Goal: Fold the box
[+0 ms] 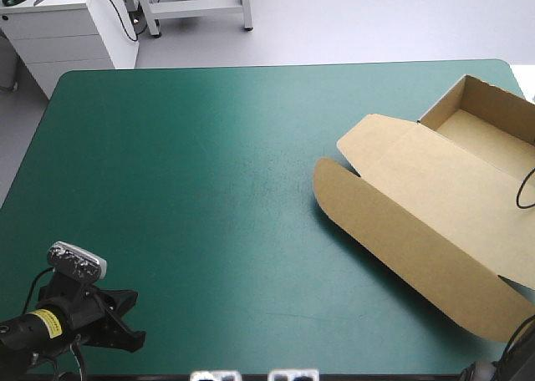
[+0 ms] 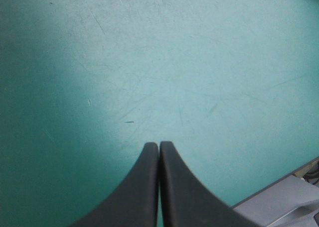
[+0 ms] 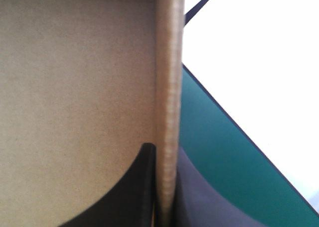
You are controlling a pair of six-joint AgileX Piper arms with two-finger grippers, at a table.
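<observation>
Box [image 1: 435,189] sits at 3 o'clock on the counter [image 1: 209,189], hard by the right edge. The tray part, at 2 o'clock, has its walls up; the lid [image 1: 418,222] lies flat, running toward 5 o'clock. Right pincer [image 3: 164,187] is clamped on a box wall [image 3: 168,87], the board edge pinched between the fingers, with teal-green cover just outside it; can't tell which wall. Left pincer [image 2: 159,152] is at 8 o'clock, fingers pressed together, holding nothing, well apart from the box. Step looks like setting or tucking a tray wall, late in the fold. The next move calls for keeping the wall upright and letting go without dragging the tray off the edge.
</observation>
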